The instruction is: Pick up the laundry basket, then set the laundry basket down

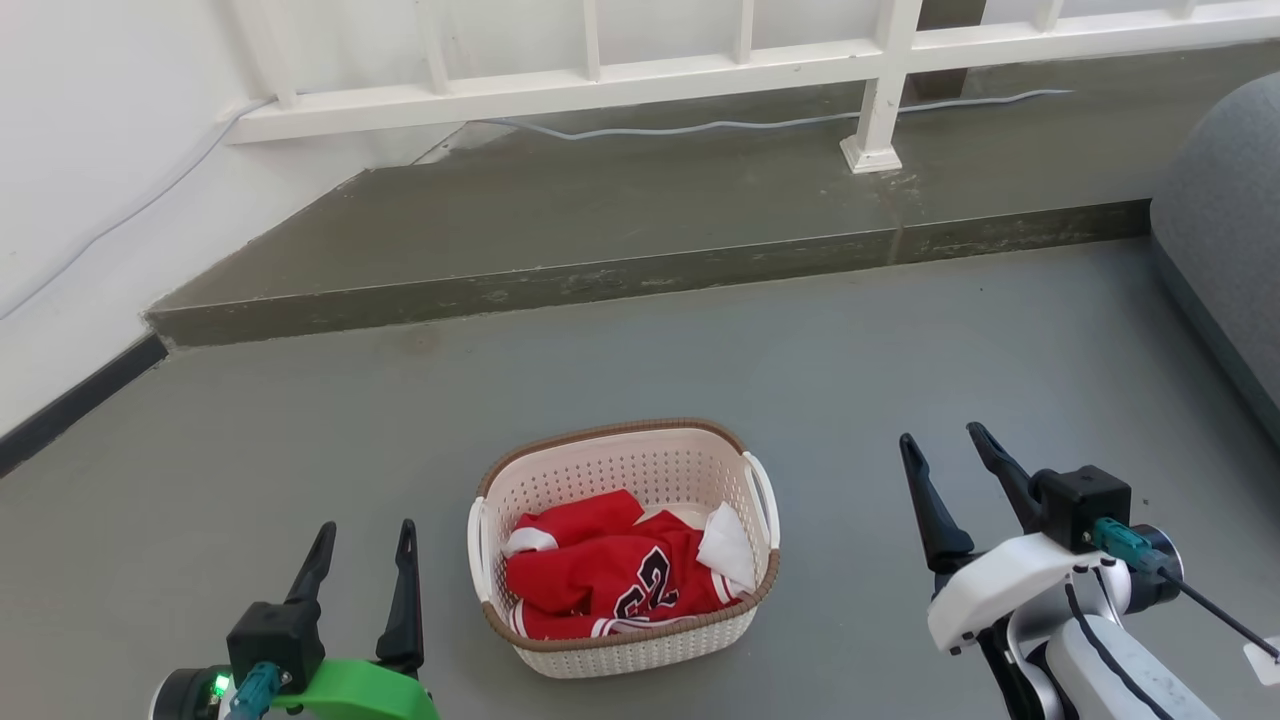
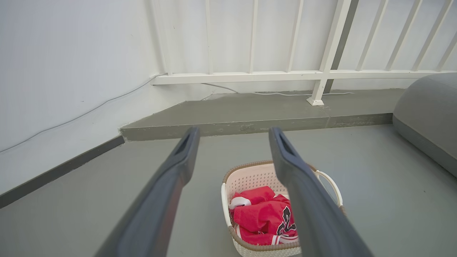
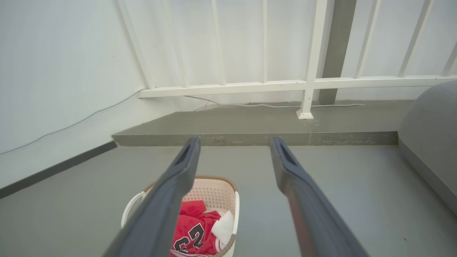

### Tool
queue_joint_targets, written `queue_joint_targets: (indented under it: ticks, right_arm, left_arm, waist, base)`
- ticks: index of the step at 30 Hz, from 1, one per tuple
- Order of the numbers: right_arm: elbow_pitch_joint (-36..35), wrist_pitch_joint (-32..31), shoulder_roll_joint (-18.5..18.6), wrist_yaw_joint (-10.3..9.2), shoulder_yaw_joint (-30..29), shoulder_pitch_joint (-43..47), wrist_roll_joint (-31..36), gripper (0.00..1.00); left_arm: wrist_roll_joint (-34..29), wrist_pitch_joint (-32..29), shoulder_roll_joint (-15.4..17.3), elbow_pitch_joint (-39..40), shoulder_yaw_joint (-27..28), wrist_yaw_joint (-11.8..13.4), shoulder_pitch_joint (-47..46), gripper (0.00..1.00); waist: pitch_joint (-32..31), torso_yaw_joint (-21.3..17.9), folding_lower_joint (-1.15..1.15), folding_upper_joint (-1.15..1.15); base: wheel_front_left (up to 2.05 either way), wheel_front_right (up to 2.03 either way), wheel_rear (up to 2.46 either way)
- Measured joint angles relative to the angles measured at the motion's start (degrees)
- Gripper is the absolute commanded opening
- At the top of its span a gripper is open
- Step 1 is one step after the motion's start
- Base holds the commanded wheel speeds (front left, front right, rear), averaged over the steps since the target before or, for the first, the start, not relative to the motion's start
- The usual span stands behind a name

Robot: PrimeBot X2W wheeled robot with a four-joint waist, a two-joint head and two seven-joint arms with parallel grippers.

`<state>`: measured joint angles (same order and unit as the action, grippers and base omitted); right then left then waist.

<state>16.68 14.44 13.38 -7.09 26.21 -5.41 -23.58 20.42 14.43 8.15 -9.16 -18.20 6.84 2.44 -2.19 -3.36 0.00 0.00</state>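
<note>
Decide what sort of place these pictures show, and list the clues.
Probably a domestic landing or balcony-like corner, though uncertain: a white barred railing stands on a raised grey concrete step, and a cream perforated plastic laundry basket with a brown rim holds red clothing on the grey floor.

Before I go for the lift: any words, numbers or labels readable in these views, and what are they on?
"2": black, white-edged digit on the red jersey lying in the laundry basket.
A second digit beside it is creased into the folds and cannot be read.
No other text is legible.
</note>
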Motion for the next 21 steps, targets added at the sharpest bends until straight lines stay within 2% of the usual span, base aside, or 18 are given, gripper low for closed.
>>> queue_joint_targets:
  ticks: [9,21]
  right_arm:
    - [-3.7,0.0,-0.2,-0.02,-1.9,2.0,1.7,1.0]
    - [-5.2,0.0,-0.8,-0.07,-3.4,5.5,2.5,1.0]
  left_arm:
    - [-1.5,0.0,-0.3,3.6,1.4,0.0,2.3,1.0]
    - [-2.3,0.0,-1.2,4.5,1.9,0.0,5.6,1.0]
  waist:
    - [-0.1,-0.1,0.0,0.0]
    - [0.0,0.1,0.0,0.0]
  base:
    - [0.0,0.0,0.0]
    - [0.0,0.0,0.0]
